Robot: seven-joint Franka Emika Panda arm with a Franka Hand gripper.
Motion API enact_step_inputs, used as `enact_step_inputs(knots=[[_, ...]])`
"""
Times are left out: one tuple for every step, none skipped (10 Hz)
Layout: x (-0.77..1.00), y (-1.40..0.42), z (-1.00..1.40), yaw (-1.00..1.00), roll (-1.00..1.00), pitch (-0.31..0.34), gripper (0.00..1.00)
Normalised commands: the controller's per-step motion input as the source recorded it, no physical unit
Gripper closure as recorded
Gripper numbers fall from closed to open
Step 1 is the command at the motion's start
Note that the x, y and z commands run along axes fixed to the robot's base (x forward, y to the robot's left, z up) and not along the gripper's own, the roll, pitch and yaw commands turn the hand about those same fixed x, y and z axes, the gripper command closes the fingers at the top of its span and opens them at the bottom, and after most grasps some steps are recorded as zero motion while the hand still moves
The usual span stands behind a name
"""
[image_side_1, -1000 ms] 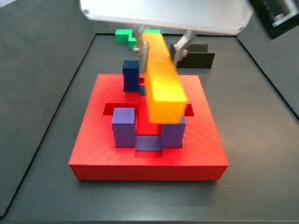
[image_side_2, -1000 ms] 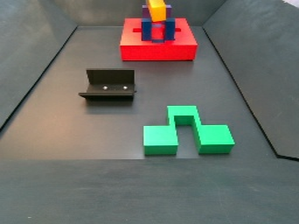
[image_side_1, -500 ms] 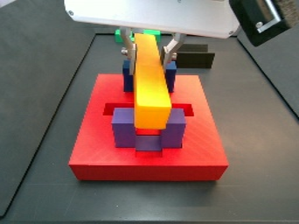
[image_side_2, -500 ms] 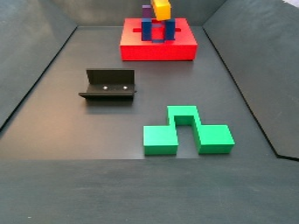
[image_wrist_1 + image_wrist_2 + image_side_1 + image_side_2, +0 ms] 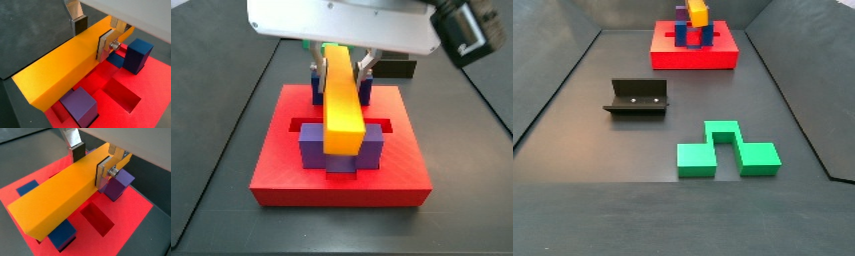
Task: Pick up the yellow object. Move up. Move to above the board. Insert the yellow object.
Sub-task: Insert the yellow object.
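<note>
In a wrist view the gripper is clamped across the yellow object, one silver finger flat against its side and the dark pad of the opposite finger on the far side. The bar hangs above the board, with a purple block under its near end and blue blocks beyond the fingers. A recessed slot lies open in the red surface beside it.

Seen from the opposite wrist camera, the gripper grips the bar near its middle, so about half of its length juts out on each side of the fingers. A purple block stands just beyond the fingers, and a blue block sits under the near end.

In a side view the bar slopes down from the gripper toward the purple blocks at the front of the board, and it appears not yet seated.

In the far side view the bar shows above the board; the fixture and a green block stand well apart from it on the floor.

The bar looks stiff, smooth and light, probably plastic. Held near its middle, it may pivot between the pads if either end catches a block. The grip near the middle helps steady it.

No writing, brand or label is readable in any view.
</note>
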Motion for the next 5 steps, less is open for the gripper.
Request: enact_step_inputs(knots=[[0.00,0.00,-0.13,-0.03,0.15,0.063,1.00],[0.00,0.00,-0.09,0.00,0.12,0.060,1.00],[0.04,0.00,0.00,0.00,0.08,0.066,1.00],[0.16,0.00,0.00,0.00,0.00,0.126,1.00],[0.13,0.00,0.00,0.00,0.01,0.141,1.00]])
